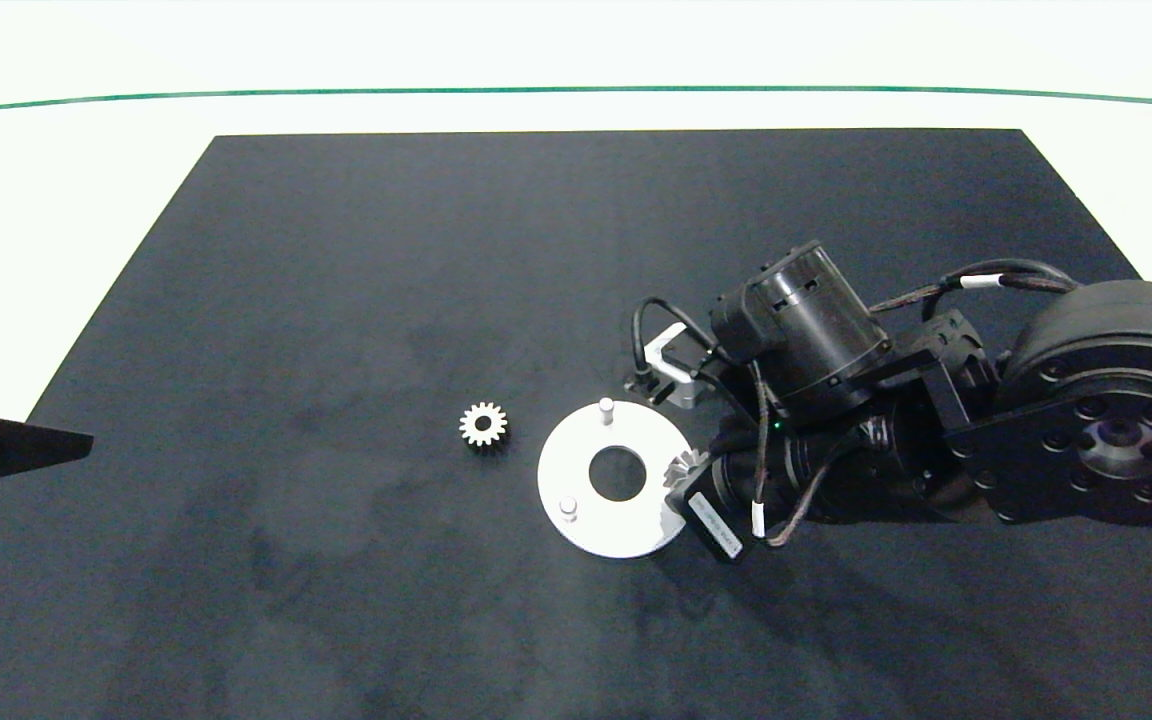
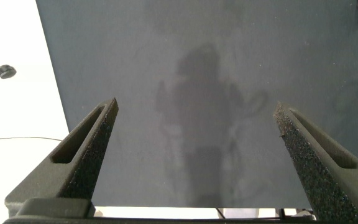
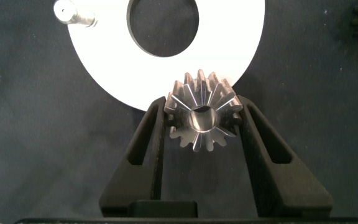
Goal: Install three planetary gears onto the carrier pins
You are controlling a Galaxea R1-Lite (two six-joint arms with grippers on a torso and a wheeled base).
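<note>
- Silvery gear (image 3: 202, 117) sat clamped between the right end effector's (image 3: 202, 127) two fingers, closed just to the gear's width, bore facing the wrist camera.
- In the head view that held gear (image 1: 684, 468) was at the disc's (image 1: 576, 520) right edge, over the rim on the arm's side.
- White disc lay flat on the dark mat (image 1: 336, 300), which covered the surface.
- Two pins showed bare in the head view: far pin (image 1: 606, 409) and near pin (image 1: 568, 508). Third pin could not be seen; presumably under the gear and end effector, cannot confirm.
- Right wrist view showed one bare pin (image 3: 74, 14) across the disc from the held gear.
- Second gear (image 1: 483, 425) lay flat on the mat just left of the disc, not touching it. Third gear not clearly seen; a toothed edge at the right wrist view's corner might be one, too little to tell.
- Left end effector (image 2: 194, 140) was parked at the mat's left edge, fingers wide apart, holding nothing, well away from the disc.
- Step, as judged: placing the first gear on a pin; no gear seated on either visible pin.
- Next move calls for lining the bore up over the pin, lowering straight, then releasing once it seats; tilt or offset could jam the bore on the pin tip or shove the disc.
</note>
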